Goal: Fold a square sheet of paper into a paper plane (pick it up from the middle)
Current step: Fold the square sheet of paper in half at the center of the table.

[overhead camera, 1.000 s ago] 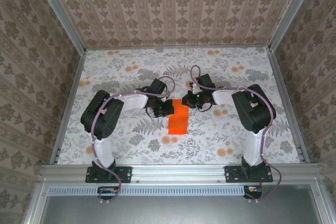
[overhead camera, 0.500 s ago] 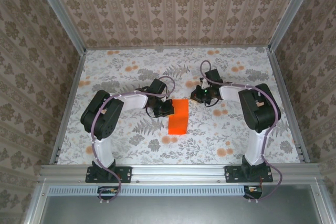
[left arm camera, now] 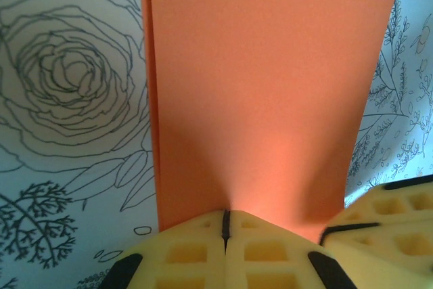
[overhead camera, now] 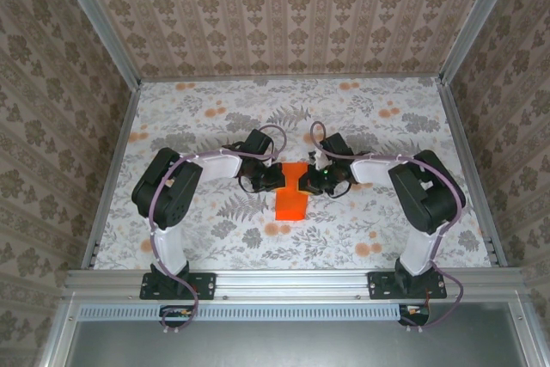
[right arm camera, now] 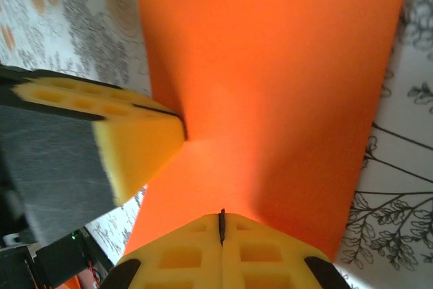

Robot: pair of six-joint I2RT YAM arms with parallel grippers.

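Right tool [right arm camera: 221, 214] back opposite left tool [left arm camera: 225, 214], each with tips together, on table's [overhead camera: 215, 118] square sheet of paper [overhead camera: 290, 204].

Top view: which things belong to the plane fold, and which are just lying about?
Job:
paper, folded
left gripper, shut, pressing on it
right gripper, shut, pressing on it

Just there:
flowered table
wallpapered walls
metal rails

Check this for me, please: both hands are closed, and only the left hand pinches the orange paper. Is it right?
Not quite. Both hands are closed, but neither hand pinches the orange paper; the right wrist view shows the sheet lying under its shut fingertips. The left hand only presses on it.
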